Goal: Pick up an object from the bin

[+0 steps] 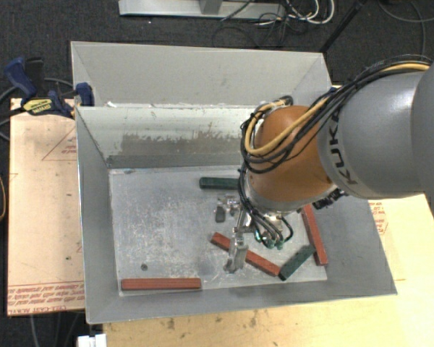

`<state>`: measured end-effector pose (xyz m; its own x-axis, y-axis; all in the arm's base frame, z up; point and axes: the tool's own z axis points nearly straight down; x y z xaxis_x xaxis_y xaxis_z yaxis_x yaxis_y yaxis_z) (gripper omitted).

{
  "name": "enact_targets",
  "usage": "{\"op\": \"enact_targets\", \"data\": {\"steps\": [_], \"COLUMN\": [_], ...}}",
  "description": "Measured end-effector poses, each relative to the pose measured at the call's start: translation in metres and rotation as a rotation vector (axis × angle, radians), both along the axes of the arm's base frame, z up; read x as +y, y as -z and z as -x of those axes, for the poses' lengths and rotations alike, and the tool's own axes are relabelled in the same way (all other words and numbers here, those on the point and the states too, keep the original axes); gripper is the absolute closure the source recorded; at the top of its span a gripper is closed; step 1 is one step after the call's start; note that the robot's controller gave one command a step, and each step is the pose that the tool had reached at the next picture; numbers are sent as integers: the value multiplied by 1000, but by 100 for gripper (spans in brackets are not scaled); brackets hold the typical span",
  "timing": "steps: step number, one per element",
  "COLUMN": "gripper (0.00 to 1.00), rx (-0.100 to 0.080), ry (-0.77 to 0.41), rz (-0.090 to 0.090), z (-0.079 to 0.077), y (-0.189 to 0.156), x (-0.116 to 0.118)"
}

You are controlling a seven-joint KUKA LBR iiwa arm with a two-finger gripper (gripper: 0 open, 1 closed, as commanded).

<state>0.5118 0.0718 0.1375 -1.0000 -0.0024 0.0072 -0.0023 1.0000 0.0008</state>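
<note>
Nearest the lens, my grey arm [390, 136] looms at right, reaching in over the bin [159, 215], with an orange cover [286, 165] and looped cables [264, 142] at the wrist. The bin's floor is bare grey metal, scuffed and speckled, and its sloped walls are paler. Around it lies a dark floor [29, 13], with loose cords [304, 2] and a grey metal base [195, 6] beyond the far wall.

My claw [235, 257] hangs low over the near-middle of the bin floor, right at the middle red bar [264, 264], a flat red-brown strip lying aslant. The claw seems to touch the strip near its middle, though from this angle I cannot be sure. How wide the claw stands I cannot tell, since my own wrist hardware crowds the spot.

A green bar [295, 261] lies tilted at the strip's right end, touching it or nearly so. Just beyond, the right red bar [315, 238] runs along the foot of the right wall, its upper end hidden under my cover. The far green bar [218, 183] lies toward the back wall, its right end lost beneath my wrist. The left red bar [161, 284] lies flat along the near wall, well apart from the claw.
</note>
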Motion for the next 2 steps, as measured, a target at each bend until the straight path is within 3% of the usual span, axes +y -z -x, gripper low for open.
{"op": "enact_targets", "data": {"steps": [1,2], "gripper": [0,100], "rx": [-1,-7], "ry": [20,16], "rz": [2,-1], "z": [3,1], "y": [72,67], "x": [-38,-35]}}
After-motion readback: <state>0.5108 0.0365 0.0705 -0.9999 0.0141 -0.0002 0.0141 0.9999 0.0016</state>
